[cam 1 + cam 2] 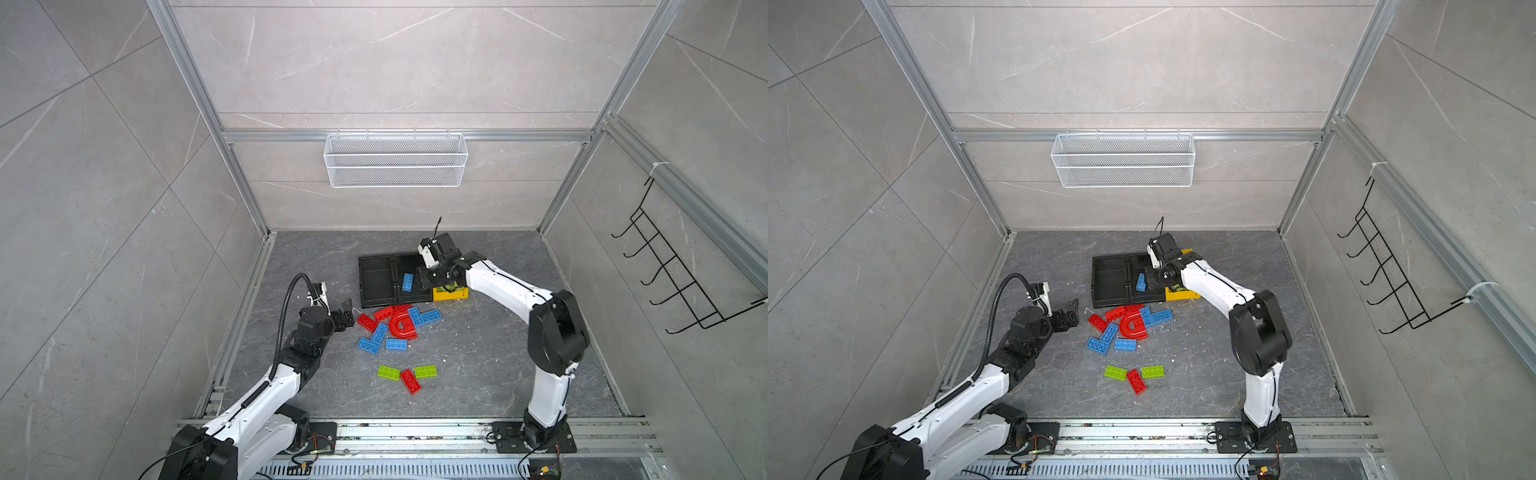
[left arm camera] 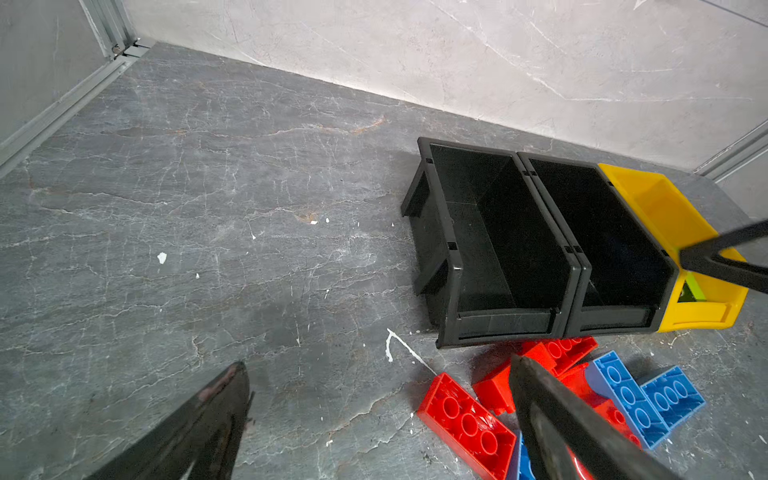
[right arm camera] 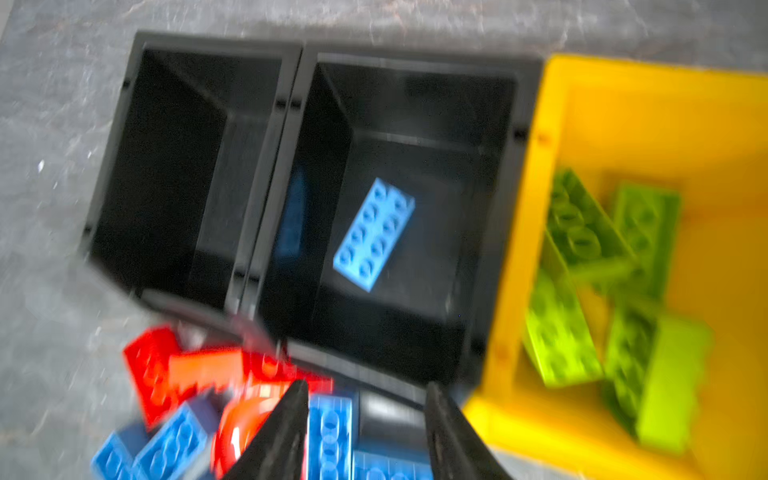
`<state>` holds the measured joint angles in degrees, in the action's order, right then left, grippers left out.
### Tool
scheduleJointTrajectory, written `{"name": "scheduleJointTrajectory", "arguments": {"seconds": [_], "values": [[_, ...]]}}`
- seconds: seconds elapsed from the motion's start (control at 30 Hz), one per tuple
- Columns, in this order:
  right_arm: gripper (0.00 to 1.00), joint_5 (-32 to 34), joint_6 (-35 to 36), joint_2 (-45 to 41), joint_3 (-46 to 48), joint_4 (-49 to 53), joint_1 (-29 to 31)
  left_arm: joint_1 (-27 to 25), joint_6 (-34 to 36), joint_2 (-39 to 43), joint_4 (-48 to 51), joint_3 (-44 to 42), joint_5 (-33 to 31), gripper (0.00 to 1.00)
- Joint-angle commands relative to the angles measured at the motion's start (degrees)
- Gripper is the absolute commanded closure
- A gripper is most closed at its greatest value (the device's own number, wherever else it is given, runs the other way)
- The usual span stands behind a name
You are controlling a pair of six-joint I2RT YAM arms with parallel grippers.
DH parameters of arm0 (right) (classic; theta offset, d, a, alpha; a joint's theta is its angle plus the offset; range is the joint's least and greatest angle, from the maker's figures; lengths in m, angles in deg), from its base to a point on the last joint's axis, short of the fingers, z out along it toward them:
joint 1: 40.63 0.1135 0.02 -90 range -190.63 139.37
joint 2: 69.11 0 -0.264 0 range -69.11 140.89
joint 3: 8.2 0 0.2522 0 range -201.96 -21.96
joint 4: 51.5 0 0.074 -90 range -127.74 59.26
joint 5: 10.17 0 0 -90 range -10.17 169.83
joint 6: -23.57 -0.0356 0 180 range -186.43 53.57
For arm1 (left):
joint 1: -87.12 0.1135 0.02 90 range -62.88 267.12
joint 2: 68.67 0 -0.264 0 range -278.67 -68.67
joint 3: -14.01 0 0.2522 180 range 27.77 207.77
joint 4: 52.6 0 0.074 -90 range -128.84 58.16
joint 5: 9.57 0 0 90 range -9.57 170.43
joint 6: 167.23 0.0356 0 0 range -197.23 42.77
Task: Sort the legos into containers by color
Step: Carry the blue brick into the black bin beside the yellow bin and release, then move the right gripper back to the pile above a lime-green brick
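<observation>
1. Left gripper (image 1: 351,311), at 9 o'clock of the pile: spread wide, holding nothing, fingers (image 2: 199,424) low over the grey floor (image 1: 478,365); near the nearest red brick (image 1: 367,322) but clear of it.
2. Left black bin (image 1: 362,274), at 11 o'clock of the pile: bare dark bottom showing.
3. Pile (image 1: 384,332) of red and blue bricks mid-floor, just beside the bins' front edges; red arch (image 1: 402,328) lying on top.
4. At 6 o'clock of the pile, well apart from it: two loose green bricks (image 1: 388,372), with a lone red brick (image 1: 410,381) between and close against both.
5. Middle black bin (image 1: 405,264), pressed against the left one: one blue brick (image 1: 408,281) inside its walls, tilted; resting or in mid-air, cannot tell.
6. Right gripper (image 3: 366,385), over the front edge of the middle bin at 12 o'clock of the pile: fingers parted a moderate way, nothing between them.
7. Yellow bin (image 1: 455,295), touching the middle bin, at 1 o'clock of the pile: heaped green bricks (image 3: 582,232) inside.
</observation>
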<state>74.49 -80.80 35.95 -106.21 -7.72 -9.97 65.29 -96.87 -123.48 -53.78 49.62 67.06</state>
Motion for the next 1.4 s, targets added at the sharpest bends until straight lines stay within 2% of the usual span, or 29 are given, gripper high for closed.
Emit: {"name": "scheduleJointTrajectory", "arguments": {"seconds": [0.0,0.2,0.33,0.43,0.57,0.77,1.0,1.37], "values": [[0.53,-2.1,-1.8,-10.3,7.5,3.7,1.1,0.1,-1.1,1.2,-0.5,1.0,-0.3,0.0],[0.55,0.2,-5.3,-24.3,19.6,10.9,4.0,0.1,-1.2,2.0,-0.5,0.9,0.5,0.0],[0.57,-0.2,-7.6,-27.6,23.7,15.6,8.3,0.1,-1.0,1.6,-0.8,0.9,0.6,0.0],[0.62,-0.8,-10.1,-27.4,26.6,15.2,13.9,0.1,-1.2,0.8,-1.0,1.0,0.8,0.0],[0.7,-4.7,-13.8,-26.9,31.3,8.0,18.3,0.1,-1.3,-0.1,-1.3,1.1,1.0,0.0],[0.73,-6.4,-16.2,-22.5,34.2,2.3,23.6,0.1,-1.2,0.0,-1.2,1.1,0.7,0.0],[0.74,-6.4,-18.5,-21.7,38.7,-2.2,25.4,0.1,-1.0,0.5,-0.9,1.0,0.4,0.0],[0.76,-5.6,-20.3,-16.9,40.5,-9.5,25.6,0.1,-1.1,-0.1,-0.9,1.2,0.2,0.0]]}}
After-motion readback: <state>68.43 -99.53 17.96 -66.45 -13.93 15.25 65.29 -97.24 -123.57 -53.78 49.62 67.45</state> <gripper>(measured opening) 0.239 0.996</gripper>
